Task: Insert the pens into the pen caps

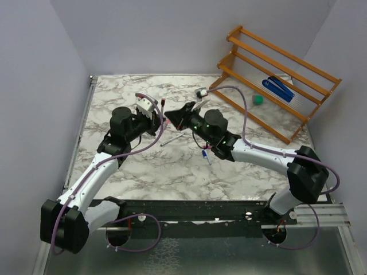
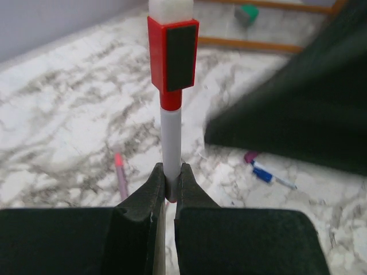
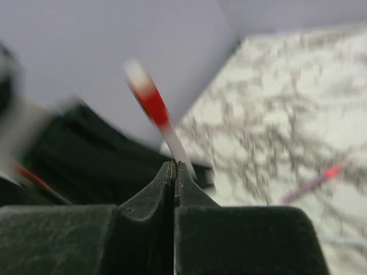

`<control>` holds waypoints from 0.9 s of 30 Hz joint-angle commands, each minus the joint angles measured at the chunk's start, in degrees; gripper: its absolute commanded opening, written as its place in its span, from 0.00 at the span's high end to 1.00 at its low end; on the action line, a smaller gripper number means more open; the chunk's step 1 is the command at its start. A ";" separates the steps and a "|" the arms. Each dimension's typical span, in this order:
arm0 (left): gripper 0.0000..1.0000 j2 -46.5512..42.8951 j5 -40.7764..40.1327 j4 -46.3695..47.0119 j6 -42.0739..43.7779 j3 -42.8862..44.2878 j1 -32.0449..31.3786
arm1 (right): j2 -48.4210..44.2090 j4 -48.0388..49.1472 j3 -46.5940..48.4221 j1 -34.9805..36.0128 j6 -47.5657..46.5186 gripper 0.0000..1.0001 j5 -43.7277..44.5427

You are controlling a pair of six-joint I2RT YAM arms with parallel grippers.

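Left pincer [image 2: 170, 172] clenched on the red pen [image 2: 171, 132], I hold its long axis upright, red cap [image 2: 172, 54] at the far end, my right pincer [image 3: 174, 166], shut on nothing, just beside its barrel.

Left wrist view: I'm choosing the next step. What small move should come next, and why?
Probably lower the left gripper and lay the red pen on the table: its red cap already looks seated, and the right gripper is shut, holding nothing.
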 commanded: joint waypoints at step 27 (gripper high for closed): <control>1.00 7.09 26.65 -1.12 -0.02 12.97 -1.10 | -12.45 1.12 -15.76 -16.26 -11.67 0.15 -32.30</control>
